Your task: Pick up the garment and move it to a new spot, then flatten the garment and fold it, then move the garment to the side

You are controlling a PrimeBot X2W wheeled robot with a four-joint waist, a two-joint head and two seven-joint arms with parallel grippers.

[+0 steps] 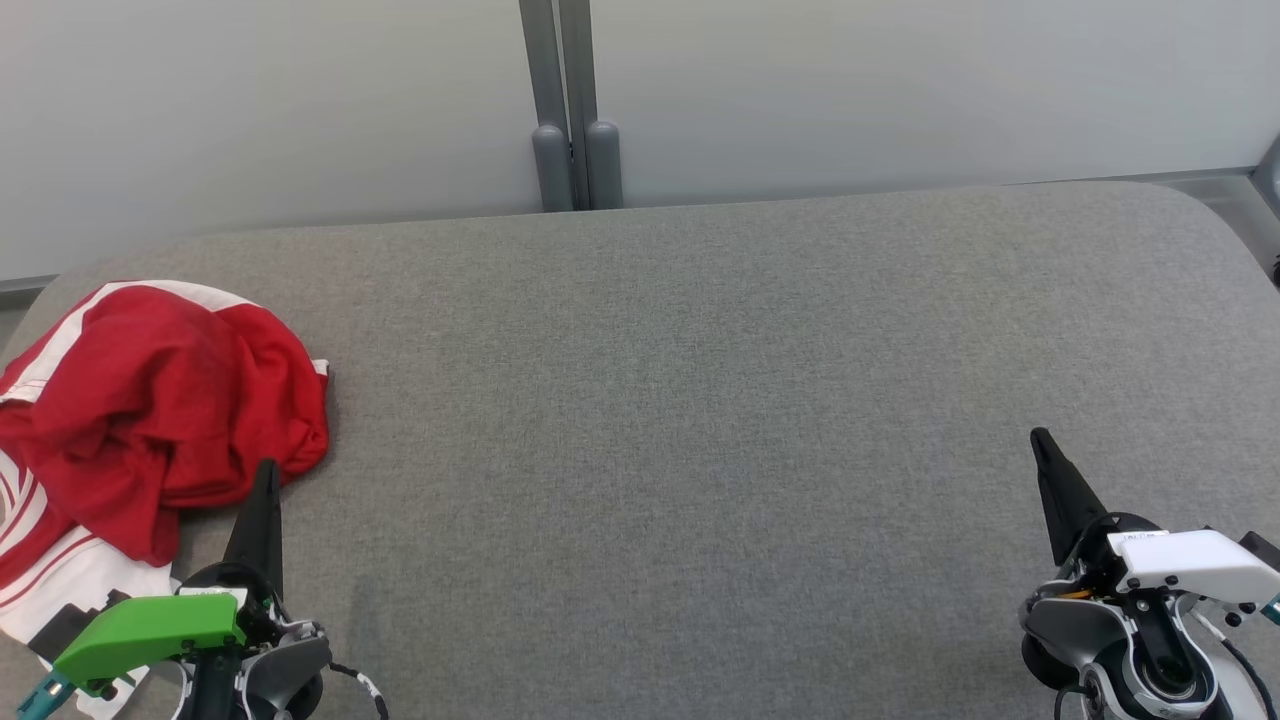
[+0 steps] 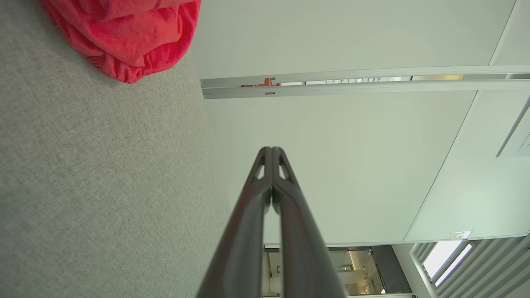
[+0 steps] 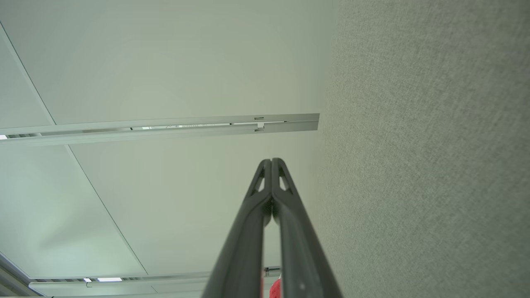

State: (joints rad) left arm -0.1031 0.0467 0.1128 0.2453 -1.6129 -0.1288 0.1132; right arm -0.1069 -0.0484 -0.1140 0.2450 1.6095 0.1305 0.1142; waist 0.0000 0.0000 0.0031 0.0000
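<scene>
Lying crumpled at the bench's [image 1: 700, 400] left end, the garment [image 1: 160, 400] sits just ahead-left of the left gripper [image 1: 266, 478], far from the right gripper [image 1: 1043, 447]; both grippers are pressed together, empty.

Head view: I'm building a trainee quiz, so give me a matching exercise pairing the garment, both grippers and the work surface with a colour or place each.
1. garment
2. left gripper
3. right gripper
4. work surface

A. white housing, lower right
B. grey fabric
C. red and white, crumpled at the left edge
D. green housing, lower left

Pairs: 1-C, 2-D, 3-A, 4-B.
</scene>
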